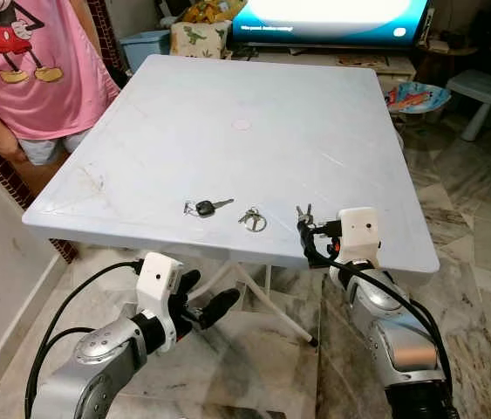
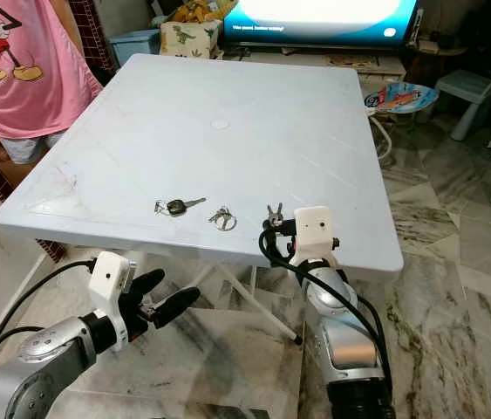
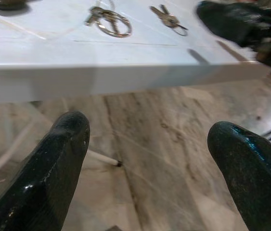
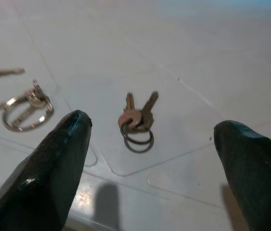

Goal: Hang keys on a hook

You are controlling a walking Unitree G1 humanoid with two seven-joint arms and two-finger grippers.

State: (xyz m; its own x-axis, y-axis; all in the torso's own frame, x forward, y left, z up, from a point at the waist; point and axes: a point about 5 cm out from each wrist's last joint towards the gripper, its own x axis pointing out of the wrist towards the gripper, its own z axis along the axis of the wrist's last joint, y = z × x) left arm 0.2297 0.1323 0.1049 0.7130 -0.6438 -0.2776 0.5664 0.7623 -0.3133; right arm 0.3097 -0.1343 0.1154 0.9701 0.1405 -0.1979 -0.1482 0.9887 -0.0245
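Three key sets lie near the front edge of the white table (image 1: 254, 96): a black-headed key (image 1: 203, 208), a ring of small keys (image 1: 252, 218), and two brass keys on a ring (image 1: 303, 212). My right gripper (image 4: 152, 126) is open at the table's front edge, just short of the brass keys (image 4: 137, 118), which lie between the lines of its fingers. My left gripper (image 1: 209, 294) is open and empty below the front edge, over the floor. In the left wrist view the ring of keys (image 3: 109, 21) and the brass keys (image 3: 166, 18) lie above the table edge.
A person in a pink shirt (image 1: 27, 70) stands at the table's left side. A television (image 1: 328, 17) and boxes are behind the table, and a light blue small chair (image 1: 485, 87) is at the far right. The table's legs (image 1: 267, 301) stand on a marble floor.
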